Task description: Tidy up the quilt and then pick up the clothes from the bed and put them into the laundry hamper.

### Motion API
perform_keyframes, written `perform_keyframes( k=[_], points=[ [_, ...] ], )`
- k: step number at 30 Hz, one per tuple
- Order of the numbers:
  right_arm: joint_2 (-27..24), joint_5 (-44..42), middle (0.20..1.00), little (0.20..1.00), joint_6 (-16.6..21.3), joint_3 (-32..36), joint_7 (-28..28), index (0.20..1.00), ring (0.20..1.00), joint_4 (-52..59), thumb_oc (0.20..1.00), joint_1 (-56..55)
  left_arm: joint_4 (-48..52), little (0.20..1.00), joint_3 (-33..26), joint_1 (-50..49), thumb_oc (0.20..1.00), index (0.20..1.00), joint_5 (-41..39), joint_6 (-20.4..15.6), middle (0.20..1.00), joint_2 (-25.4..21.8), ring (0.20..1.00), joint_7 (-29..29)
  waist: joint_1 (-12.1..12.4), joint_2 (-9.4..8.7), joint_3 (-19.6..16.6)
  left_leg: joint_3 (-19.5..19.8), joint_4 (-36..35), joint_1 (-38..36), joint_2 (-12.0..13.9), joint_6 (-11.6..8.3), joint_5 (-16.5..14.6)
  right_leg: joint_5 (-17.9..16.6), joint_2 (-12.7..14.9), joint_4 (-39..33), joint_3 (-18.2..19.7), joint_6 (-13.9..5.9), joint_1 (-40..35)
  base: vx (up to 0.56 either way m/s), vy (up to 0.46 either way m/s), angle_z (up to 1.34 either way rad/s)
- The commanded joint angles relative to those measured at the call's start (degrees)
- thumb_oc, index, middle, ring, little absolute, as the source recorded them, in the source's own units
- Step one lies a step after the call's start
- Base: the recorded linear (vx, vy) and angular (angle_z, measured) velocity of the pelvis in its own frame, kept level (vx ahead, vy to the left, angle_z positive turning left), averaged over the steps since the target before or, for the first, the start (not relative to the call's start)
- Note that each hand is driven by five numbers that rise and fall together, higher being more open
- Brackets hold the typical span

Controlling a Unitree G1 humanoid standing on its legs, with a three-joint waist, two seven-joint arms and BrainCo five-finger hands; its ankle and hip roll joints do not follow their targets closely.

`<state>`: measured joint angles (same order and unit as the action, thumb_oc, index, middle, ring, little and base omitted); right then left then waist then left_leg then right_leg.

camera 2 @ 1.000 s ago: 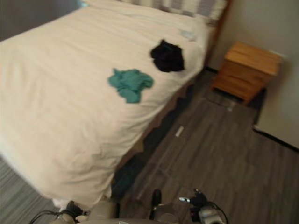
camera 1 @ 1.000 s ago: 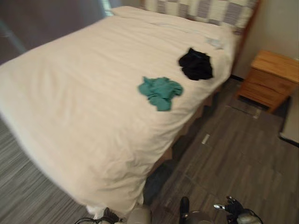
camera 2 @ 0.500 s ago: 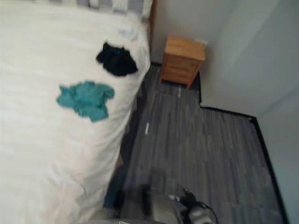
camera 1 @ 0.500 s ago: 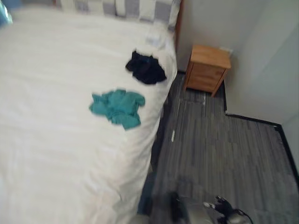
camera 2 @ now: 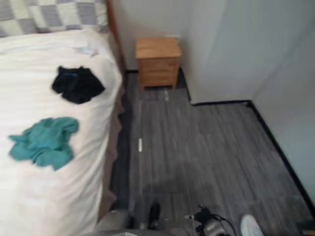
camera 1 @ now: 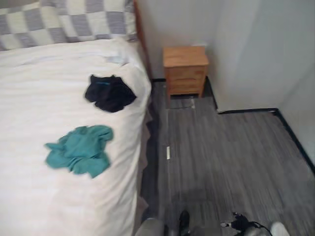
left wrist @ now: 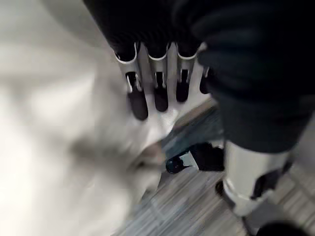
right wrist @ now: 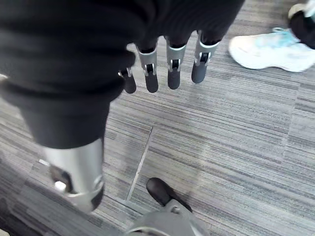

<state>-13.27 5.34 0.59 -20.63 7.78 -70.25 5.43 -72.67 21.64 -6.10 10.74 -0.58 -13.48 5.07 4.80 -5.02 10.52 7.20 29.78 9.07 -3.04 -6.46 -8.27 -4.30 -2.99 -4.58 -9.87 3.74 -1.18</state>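
Hanging beside the bed's edge, the left hand [left wrist: 157, 88] has its fingers straight and relaxed, holding nothing; past them the white quilt [left wrist: 54, 147] drapes down toward the grey floor. The right hand [right wrist: 162, 69] hangs over the grey plank floor [right wrist: 221, 147] with its fingers likewise straight and loose, empty, touching nothing. Near its fingertips a person's white shoe [right wrist: 268, 49] stands on the floor.

On the bed, the quilt [camera 1: 59, 128] lies spread fairly flat over the mattress. Two pieces of clothing rest on it near the side closest to the open floor: a crumpled teal garment [camera 1: 78, 150] nearer the robot, and a black garment [camera 1: 109, 92] farther up toward the checked pillows [camera 1: 69, 19] at the head. The two garments lie apart, not touching.

Beyond the bed's head corner, a small wooden nightstand [camera 1: 185, 69] stands against the pale wall [camera 1: 256, 49]. A small white scrap [camera 1: 168, 153] lies on the floor beside the bed.
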Motion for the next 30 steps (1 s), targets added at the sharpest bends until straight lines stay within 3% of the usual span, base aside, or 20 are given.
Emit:
perform_keyframes(
  k=[1,2,4,6,7,8,10,11,12,13,16,17,19,20,22,25,27,28,29,30],
  points=[
    [-3.44,0.33,1.000,1.000,0.73,-0.18,0.09,1.000,1.000,2.98,1.000,3.14,5.05,1.000,-3.72,15.97,1.000,1.000,-6.21,-4.01,1.000,-0.31,1.000,3.06,1.18,1.00,3.60,1.47,-16.91,-1.26,2.71,2.01,6.37,7.13,5.62,0.97,-1.32,-8.96,-2.91,0.40,0.140,-1.34],
    [-3.23,-0.01,1.000,1.000,0.83,-0.19,0.17,1.000,1.000,2.73,1.000,3.45,4.28,1.000,-3.09,16.08,1.000,1.000,-5.67,-3.82,1.000,-0.19,1.000,2.59,1.44,1.50,3.61,1.64,-22.92,-2.43,3.91,1.47,9.07,7.53,5.31,0.59,-1.46,-9.13,-3.98,0.33,0.155,-0.70],
    [-3.46,0.05,1.000,1.000,0.98,0.01,0.27,1.000,1.000,2.29,1.000,3.54,3.57,1.000,-1.89,16.30,1.000,1.000,-3.97,-3.66,1.000,-0.60,1.000,2.05,1.41,1.64,3.68,-1.64,-25.11,-0.29,4.96,0.92,12.01,8.84,5.62,0.27,-2.28,-9.40,-6.26,0.31,0.175,-0.34],
    [-3.20,0.88,1.000,1.000,0.74,-0.13,-0.16,1.000,1.000,2.19,1.000,3.15,2.35,1.000,-2.07,16.17,1.000,1.000,-3.67,-3.29,1.000,-0.22,1.000,1.88,1.72,2.06,2.07,-1.79,-28.10,-2.37,5.08,1.83,11.40,11.09,6.02,2.61,-2.02,-10.04,-7.45,0.35,0.216,-0.02],
    [-3.12,1.51,1.000,1.000,0.70,0.24,-0.19,1.000,1.000,2.10,1.000,2.70,1.83,1.000,-2.10,16.21,1.000,1.000,-3.48,-3.10,1.000,-0.52,1.000,1.81,2.24,1.74,1.43,-0.86,-29.07,-3.92,3.90,2.83,11.29,11.74,6.76,7.62,-1.65,-10.14,-6.74,0.34,0.260,0.12],
    [-3.19,2.16,1.000,1.000,0.53,0.89,-0.48,1.000,1.000,2.04,1.000,2.44,1.33,1.000,-2.32,16.21,1.000,1.000,-3.05,-3.04,1.000,-0.78,1.000,1.44,1.89,2.09,1.34,-1.03,-29.86,-5.29,3.16,3.89,10.79,11.40,8.41,15.85,-2.06,-11.50,-3.71,0.29,0.302,-0.05],
    [-3.07,1.70,1.000,1.000,-0.15,2.03,-0.41,1.000,1.000,2.05,1.000,2.31,0.92,1.000,-2.17,16.12,1.000,1.000,-2.36,-2.46,1.000,-1.25,1.000,1.42,0.49,2.68,2.79,-1.52,-31.03,-8.72,1.99,5.93,10.28,4.42,12.51,30.56,-1.59,-13.84,2.87,0.25,0.294,0.00],
    [-2.97,0.46,1.000,1.000,-0.13,3.00,-0.05,1.000,1.000,2.09,1.000,2.10,0.71,1.000,-2.04,16.11,1.000,1.000,-2.16,-2.20,1.000,-1.79,1.000,1.55,-0.41,3.19,3.41,-1.10,-31.82,-9.98,2.50,6.35,10.24,1.65,12.64,35.29,-1.03,-13.23,5.62,0.24,0.187,0.23],
    [-2.86,-0.91,1.000,1.000,-0.09,4.10,-0.01,1.000,1.000,2.30,1.000,1.83,0.65,1.000,-1.92,16.10,1.000,1.000,-1.96,-2.07,1.000,-2.20,1.000,1.64,-1.08,3.58,3.80,-0.57,-32.42,-10.72,2.68,6.69,10.18,1.92,12.44,37.90,-0.13,-12.75,8.33,0.28,0.112,0.35],
    [-2.80,-2.36,1.000,1.000,-0.10,5.03,0.21,1.000,1.000,2.34,1.000,1.64,0.33,1.000,-1.96,15.94,1.000,1.000,-1.95,-2.02,1.000,-2.30,1.000,1.63,-1.79,4.00,3.85,0.09,-32.52,-11.30,2.87,6.71,10.04,2.22,11.29,37.39,0.60,-12.25,10.10,0.31,0.040,0.72],
    [-3.07,-5.20,1.000,1.000,0.16,6.80,0.24,1.000,1.000,2.58,1.000,1.47,-0.17,1.000,-2.83,15.25,1.000,1.000,-2.74,-2.06,1.000,-2.82,1.000,1.60,-3.48,3.55,3.48,1.74,-33.36,-13.95,2.38,6.07,7.90,4.05,9.54,26.29,0.36,-11.74,11.87,0.48,-0.074,0.71],
    [-3.12,-5.27,1.000,1.000,0.18,6.93,0.05,1.000,1.000,2.32,1.000,1.52,-1.05,1.000,-3.05,14.95,1.000,1.000,-2.11,-2.01,1.000,-2.92,1.000,1.48,-5.04,1.98,2.97,3.46,-33.90,-16.40,1.15,5.76,5.75,1.73,8.89,12.27,0.09,-12.32,14.52,0.52,-0.124,0.48],
    [-3.09,-5.06,1.000,1.000,-0.04,6.72,0.01,1.000,1.000,2.13,1.000,1.50,-1.44,1.000,-3.31,14.75,1.000,1.000,-1.33,-1.95,1.000,-2.94,1.000,1.33,-5.83,2.15,2.98,4.31,-34.19,-17.94,1.41,5.57,4.64,0.17,8.04,6.71,-0.19,-12.87,14.38,0.55,-0.107,0.47],
    [-2.81,-4.36,1.000,1.000,0.04,6.32,0.17,1.000,1.000,2.12,1.000,1.39,-2.61,1.000,-3.77,14.38,1.000,1.000,0.27,-2.23,1.000,-2.70,1.000,0.97,-7.57,2.43,2.74,5.46,-34.14,-20.65,2.07,5.23,2.31,-2.13,7.14,1.34,1.85,-14.00,17.09,0.55,-0.084,0.38],
    [-2.77,-3.87,1.000,1.000,-0.04,6.13,0.14,1.000,1.000,2.08,1.000,1.24,-2.84,1.000,-3.98,13.97,1.000,1.000,0.70,-2.39,1.000,-2.61,1.000,0.86,-7.82,2.78,2.57,5.85,-33.99,-21.86,2.50,4.87,1.25,-2.45,6.97,0.72,1.96,-14.40,17.57,0.47,-0.104,0.49],
    [-3.21,-1.99,1.000,1.000,0.01,5.13,-0.31,1.000,1.000,2.47,1.000,1.06,-3.33,1.000,-4.91,12.00,1.000,1.000,0.23,-2.11,1.000,-2.10,1.000,1.05,-7.74,3.22,1.19,7.46,-29.91,-23.76,2.45,4.60,-2.01,-4.09,8.12,1.37,-0.52,-13.22,14.90,0.54,-0.197,0.71],
    [-3.84,-1.72,1.000,1.000,-0.01,4.82,-0.64,1.000,1.000,3.04,1.000,1.52,-2.92,1.000,-5.69,11.42,1.000,1.000,-0.51,-2.17,1.000,-1.74,1.000,1.12,-7.35,4.03,0.95,7.74,-20.02,-22.77,2.04,2.85,0.05,-3.16,8.34,2.79,-1.72,-12.40,12.43,0.52,-0.164,0.45],
    [-4.06,-1.55,1.000,1.000,-0.13,4.38,-0.99,1.000,1.000,2.87,1.000,1.89,-2.61,1.000,-6.00,11.20,1.000,1.000,-0.95,-2.10,1.000,-1.66,1.000,1.07,-6.54,4.73,1.12,6.70,-14.29,-20.93,1.65,1.09,3.14,-1.99,8.02,2.86,-2.35,-11.61,9.78,0.50,-0.180,0.13],
    [-4.33,-1.87,1.000,1.000,-0.50,4.37,-1.63,1.000,1.000,3.19,1.000,2.45,-1.57,1.000,-7.33,11.04,1.000,1.000,-2.67,-2.56,1.000,-2.12,1.000,1.21,-4.80,3.65,2.85,5.32,2.27,-13.38,-1.82,-3.18,11.50,-0.82,9.24,2.40,-2.87,-9.88,4.66,0.46,-0.192,0.20],
    [-4.36,-1.89,1.000,1.000,-0.53,3.99,-1.61,1.000,1.000,3.54,1.000,2.93,-0.92,1.000,-8.00,11.07,1.000,1.000,-3.75,-2.81,1.000,-2.42,1.000,1.60,-3.53,2.88,3.83,3.55,8.90,-10.04,-3.29,-3.50,12.09,-0.14,9.65,1.80,-2.51,-9.11,2.36,0.31,-0.164,0.21]
  ],
)
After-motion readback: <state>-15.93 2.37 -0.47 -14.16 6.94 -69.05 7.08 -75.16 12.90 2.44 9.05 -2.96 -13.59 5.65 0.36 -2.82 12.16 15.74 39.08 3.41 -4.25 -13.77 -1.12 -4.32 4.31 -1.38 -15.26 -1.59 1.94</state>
